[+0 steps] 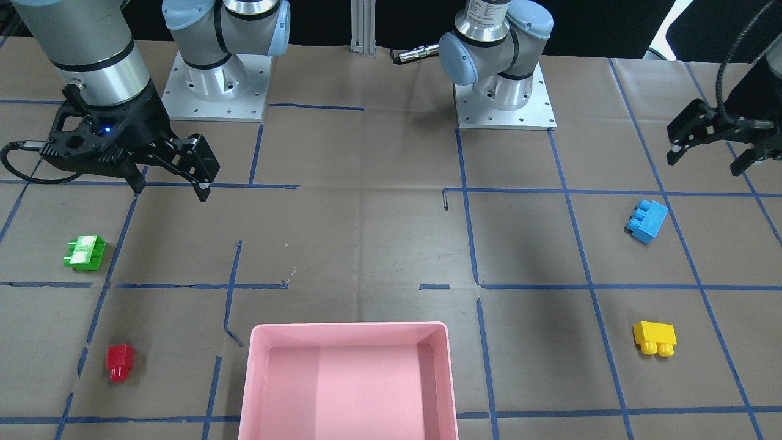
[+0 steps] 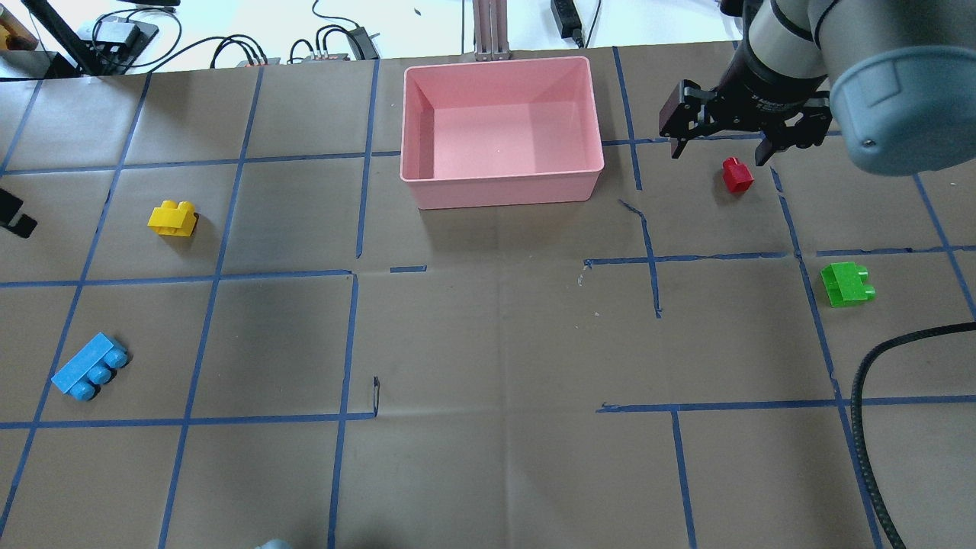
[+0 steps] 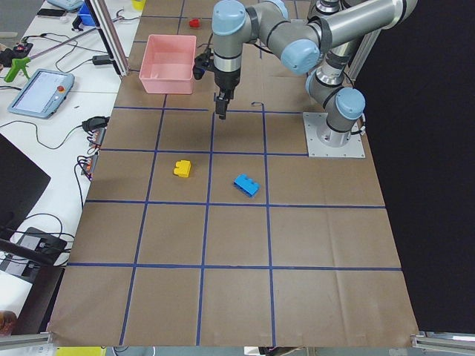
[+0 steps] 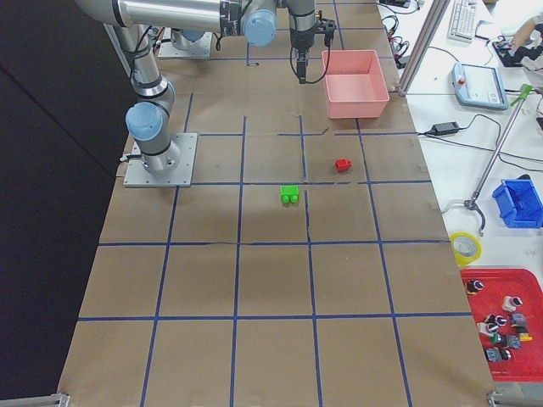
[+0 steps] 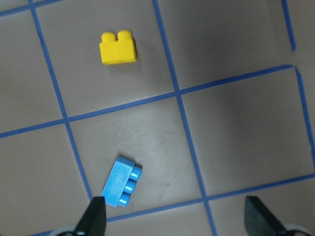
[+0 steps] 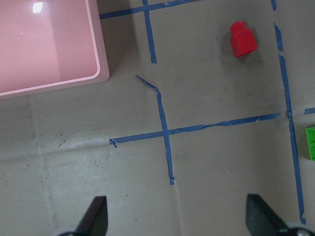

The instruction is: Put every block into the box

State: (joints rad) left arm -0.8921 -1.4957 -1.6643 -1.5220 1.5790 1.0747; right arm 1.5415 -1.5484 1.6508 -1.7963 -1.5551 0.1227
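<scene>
Left gripper (image 1: pixel 704 164): fingers spread apart with nothing between them, raised over the table's left end, near the blue brick.
Blue brick (image 2: pixel 90 367): three studs, tipped on its side on the table (image 2: pixel 496 343), far left and on the robot's side; well apart from the box.
Yellow brick (image 2: pixel 173 219): two studs, on its side, farther from the robot than the blue one, to the left of the box and apart from it.
Box (image 2: pixel 503 187): pink tray at the table's far middle edge, open side up; all four bricks lie outside it.
Right gripper (image 2: pixel 718 155): fingers wide apart, holding nothing, hanging above the table to the right of the box.
Red brick (image 2: pixel 737 175): one stud, on its side on the table, right of the box.
Green brick (image 2: pixel 846 284): two studs, on its side, farthest right, nearer the robot than the red one.
</scene>
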